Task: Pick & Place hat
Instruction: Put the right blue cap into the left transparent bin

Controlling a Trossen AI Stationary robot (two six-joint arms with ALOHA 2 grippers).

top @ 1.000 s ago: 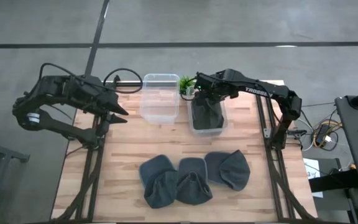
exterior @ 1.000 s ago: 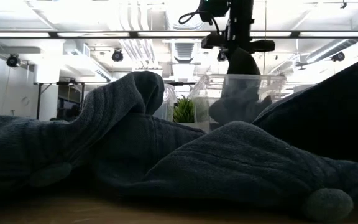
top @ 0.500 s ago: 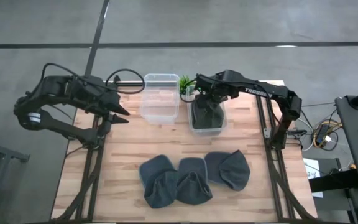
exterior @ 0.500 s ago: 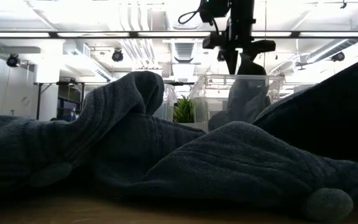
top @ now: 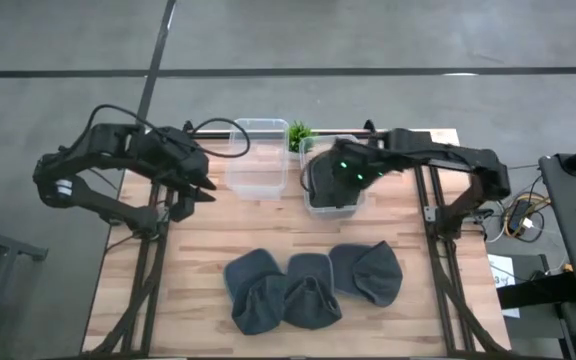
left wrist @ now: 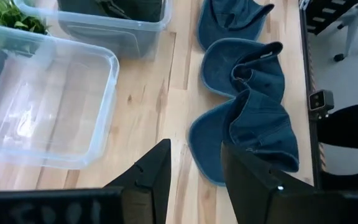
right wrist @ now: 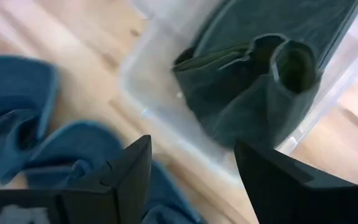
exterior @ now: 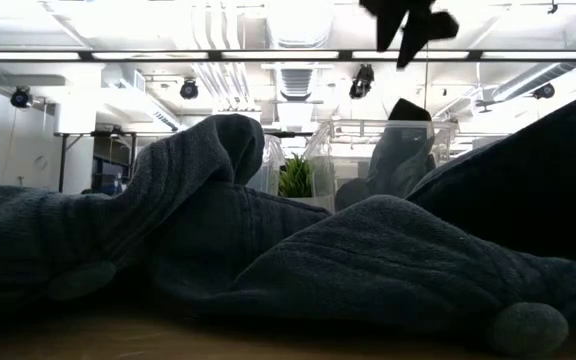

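Right claw (right wrist: 191, 171): released, empty, above the bin (top: 332, 180); the hat (right wrist: 263, 81) lies dropped inside.
Left claw (left wrist: 194, 171): fingers apart, empty, waiting over desk (top: 208, 250).
Remaining hats (top: 308, 285): three on desk, awaiting pickup.

We get harsh glare from the ceiling lights (exterior: 268, 55); below them, hats (exterior: 208, 220) sit dark and blurry.

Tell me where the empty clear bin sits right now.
In the high view the empty clear bin sits at the table's far edge, left of centre, beside the small green plant and the bin holding a dark hat.
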